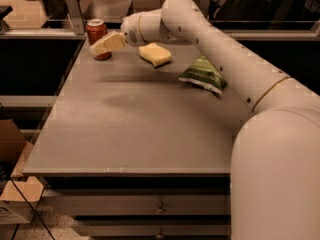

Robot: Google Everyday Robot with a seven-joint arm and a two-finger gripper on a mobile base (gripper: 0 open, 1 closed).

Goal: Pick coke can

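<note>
The coke can point(97, 35) is a small red can with a silver top, standing upright at the far left corner of the grey table point(135, 129). My gripper point(103, 45) reaches in from the right on the long white arm and sits right at the can, its cream-coloured fingers overlapping the can's lower right side. The can stands on the table.
A yellow sponge point(155, 54) lies just right of the gripper. A green chip bag point(202, 75) lies further right, partly under my arm. A metal rail and posts run behind the table's far edge. A cardboard box point(10, 149) stands on the floor at the left.
</note>
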